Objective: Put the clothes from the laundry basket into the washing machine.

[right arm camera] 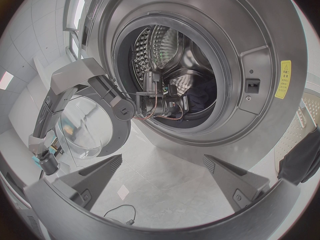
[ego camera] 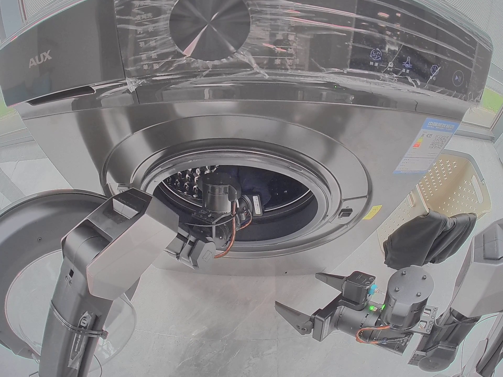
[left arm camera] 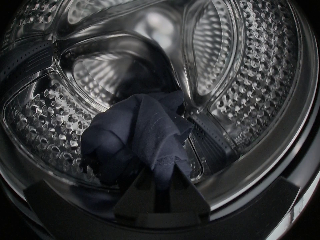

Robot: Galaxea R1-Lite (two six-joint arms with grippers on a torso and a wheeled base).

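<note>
Inside drum (left arm camera: 260, 67), left claw (left arm camera: 163, 187) clenched on navy garment (left arm camera: 133, 134); right claw (right arm camera: 161, 158) released, outside drum.

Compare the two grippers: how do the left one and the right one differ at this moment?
The left gripper is inside the drum; the right gripper is outside, above the floor. The left gripper is shut on a navy garment; the right gripper is open and holds nothing. Both face the washing machine.
</note>
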